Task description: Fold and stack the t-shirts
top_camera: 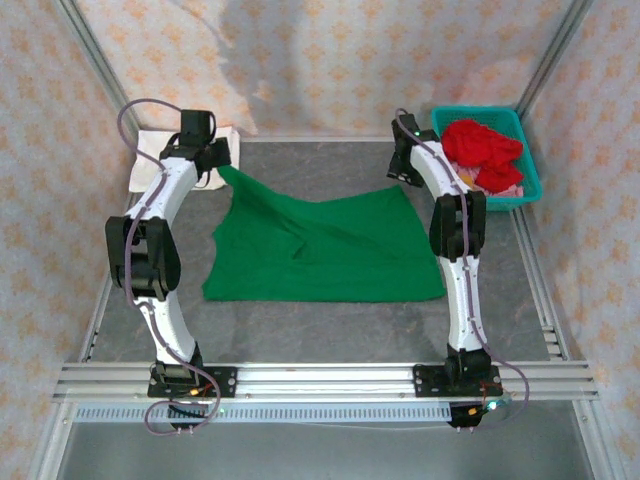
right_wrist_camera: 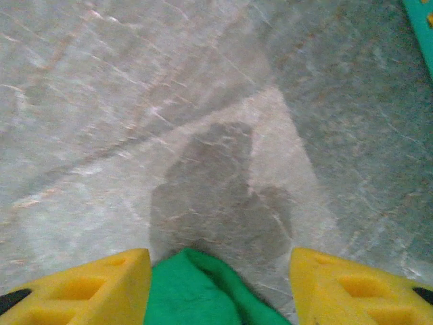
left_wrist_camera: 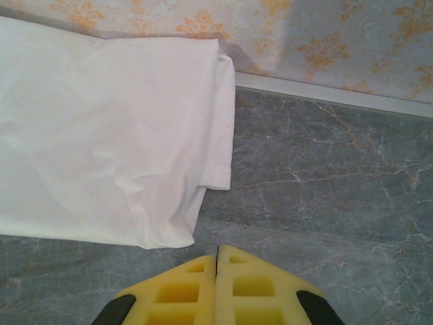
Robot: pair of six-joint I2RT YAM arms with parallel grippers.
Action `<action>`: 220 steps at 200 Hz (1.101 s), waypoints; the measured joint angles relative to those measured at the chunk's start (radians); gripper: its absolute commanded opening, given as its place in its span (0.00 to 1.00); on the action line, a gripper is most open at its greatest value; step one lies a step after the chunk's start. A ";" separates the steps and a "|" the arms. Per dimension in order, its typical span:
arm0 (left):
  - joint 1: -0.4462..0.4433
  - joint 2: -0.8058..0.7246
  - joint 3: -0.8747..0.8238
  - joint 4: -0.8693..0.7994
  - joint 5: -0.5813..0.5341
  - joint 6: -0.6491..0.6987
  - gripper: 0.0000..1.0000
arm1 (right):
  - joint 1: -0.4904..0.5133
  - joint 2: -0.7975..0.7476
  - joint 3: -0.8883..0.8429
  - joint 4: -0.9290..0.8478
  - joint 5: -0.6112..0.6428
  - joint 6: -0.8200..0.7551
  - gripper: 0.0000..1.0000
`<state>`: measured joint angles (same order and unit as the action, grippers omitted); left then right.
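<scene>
A bright green t-shirt [top_camera: 320, 250] lies spread across the middle of the table. Its far left corner is drawn up to a point at my left gripper [top_camera: 213, 165]. That gripper [left_wrist_camera: 216, 261] is shut, its yellow fingers pressed together, and the wrist view shows no cloth between the tips. A folded white t-shirt [left_wrist_camera: 101, 135] lies just beyond it, at the back left [top_camera: 145, 145]. My right gripper [top_camera: 405, 180] stands open over the shirt's far right corner. A fold of green cloth [right_wrist_camera: 196, 291] lies between its spread fingers [right_wrist_camera: 220, 256], nearer the left one.
A teal basket [top_camera: 530, 170] at the back right holds a crumpled red t-shirt [top_camera: 480, 145] over something pink [top_camera: 500, 180]. Its edge [right_wrist_camera: 423, 20] shows at the right wrist view's top right corner. Patterned walls close the table at the back and sides.
</scene>
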<state>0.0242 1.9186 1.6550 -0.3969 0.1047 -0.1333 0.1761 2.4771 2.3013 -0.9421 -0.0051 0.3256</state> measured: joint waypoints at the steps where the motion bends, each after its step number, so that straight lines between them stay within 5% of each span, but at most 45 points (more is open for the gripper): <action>1: 0.000 0.000 0.000 0.000 0.000 0.000 0.00 | 0.000 0.000 0.002 0.002 -0.002 0.001 0.56; 65: 0.000 0.020 0.000 -0.002 0.014 0.000 0.00 | 0.007 0.051 0.005 0.015 -0.034 0.014 0.50; 156: 0.000 0.020 0.000 -0.002 0.017 -0.008 0.00 | 0.019 0.071 0.007 0.016 -0.034 0.026 0.00; 220: -0.005 0.148 0.174 -0.038 0.098 -0.002 0.00 | -0.019 0.069 0.006 0.048 0.010 0.038 0.00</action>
<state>0.0189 2.0666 1.8294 -0.4351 0.2024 -0.1352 0.1566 2.5462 2.3070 -0.8936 0.0048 0.3634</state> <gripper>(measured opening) 0.043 0.040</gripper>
